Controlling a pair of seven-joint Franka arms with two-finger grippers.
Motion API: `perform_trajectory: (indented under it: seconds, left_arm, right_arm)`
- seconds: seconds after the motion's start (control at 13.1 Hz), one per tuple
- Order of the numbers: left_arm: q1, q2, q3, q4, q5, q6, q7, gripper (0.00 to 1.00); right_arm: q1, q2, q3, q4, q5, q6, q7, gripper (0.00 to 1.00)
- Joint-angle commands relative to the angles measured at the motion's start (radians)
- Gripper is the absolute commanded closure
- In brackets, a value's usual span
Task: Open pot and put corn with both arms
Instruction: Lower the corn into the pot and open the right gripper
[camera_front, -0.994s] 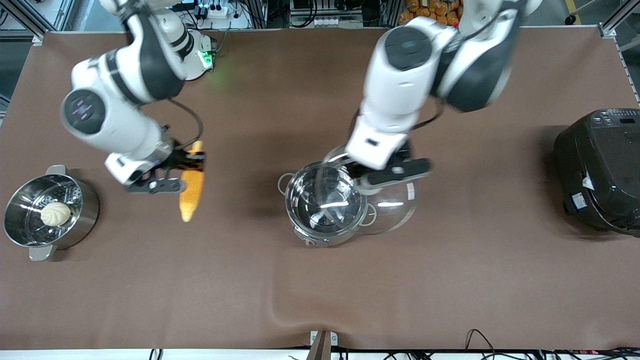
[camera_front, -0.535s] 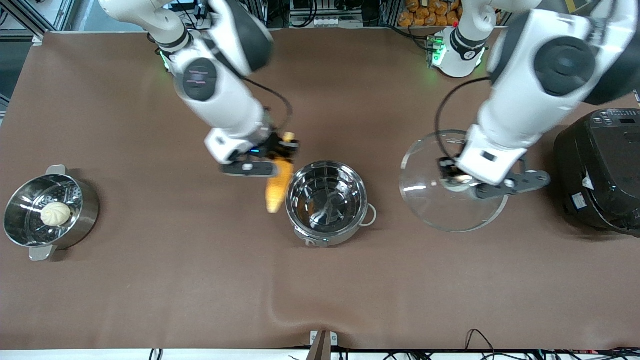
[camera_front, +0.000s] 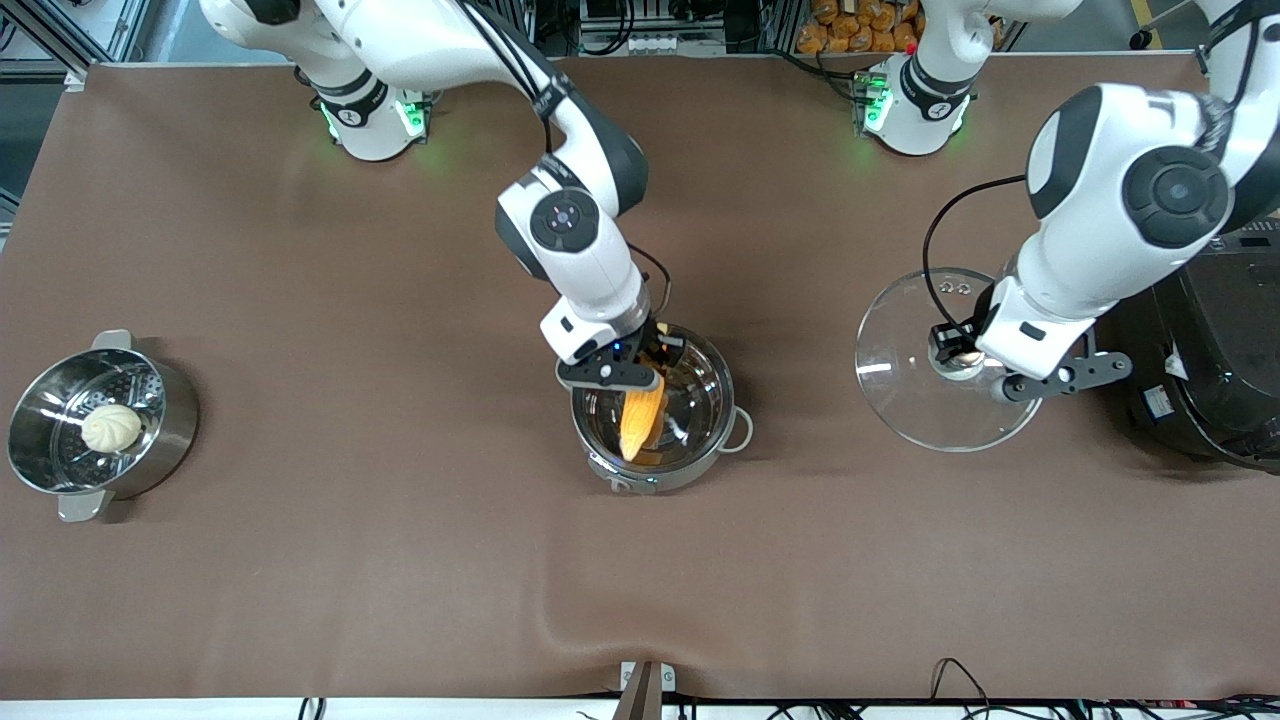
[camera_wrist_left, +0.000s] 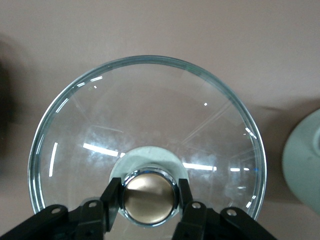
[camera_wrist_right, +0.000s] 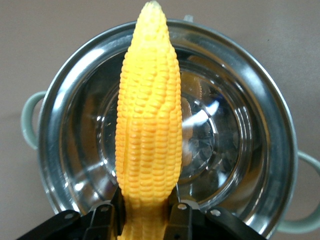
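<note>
The steel pot (camera_front: 690, 452) stands open mid-table; it fills the right wrist view (camera_wrist_right: 250, 100). My right gripper (camera_front: 640, 362) is shut on the stem end of the yellow corn (camera_front: 643, 422) and holds it over the pot's mouth, roughly level. In the right wrist view the corn (camera_wrist_right: 148, 120) lies between the fingers (camera_wrist_right: 107, 212). My left gripper (camera_front: 965, 352) is shut on the copper knob (camera_wrist_left: 149, 197) of the glass lid (camera_front: 900, 395), held over bare table between the pot and the rice cooker. The lid (camera_wrist_left: 150, 115) fills the left wrist view.
A steamer pot (camera_front: 165, 440) with a pale bun (camera_front: 112, 428) stands at the right arm's end of the table. A big black rice cooker (camera_front: 1210, 350) stands at the left arm's end, close to the lid.
My right gripper carried the corn from the right arm's end of the table to over the pot. My left gripper lifted the lid off the pot and moved it toward the rice cooker.
</note>
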Motion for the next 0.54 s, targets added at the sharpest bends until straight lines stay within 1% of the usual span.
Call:
perform_trajectory:
  seconds: [0.0, 0.08, 0.23, 0.38, 0.46]
  left_arm:
    - [0.036, -0.062, -0.008, -0.186, -0.002, 0.14, 0.011, 1.0]
    - [0.039, -0.067, -0.008, -0.253, -0.002, 0.223, 0.011, 1.0]
    - [0.039, -0.058, -0.008, -0.359, -0.002, 0.375, 0.013, 1.0]
    - [0.037, -0.046, -0.008, -0.456, -0.002, 0.531, 0.013, 1.0]
    - [0.037, -0.032, -0.008, -0.487, -0.001, 0.591, 0.013, 1.0]
  right_arm:
    - [0.007, 0.006, -0.006, 0.047, -0.017, -0.028, 0.036, 0.19]
    - [0.006, -0.003, -0.006, 0.047, -0.02, -0.036, 0.049, 0.0]
    - [0.004, -0.032, -0.006, 0.047, -0.019, -0.075, 0.051, 0.0]
    - [-0.01, -0.076, -0.008, 0.045, -0.019, -0.141, 0.045, 0.0]
    - [-0.029, -0.114, -0.011, 0.037, -0.02, -0.198, 0.036, 0.0]
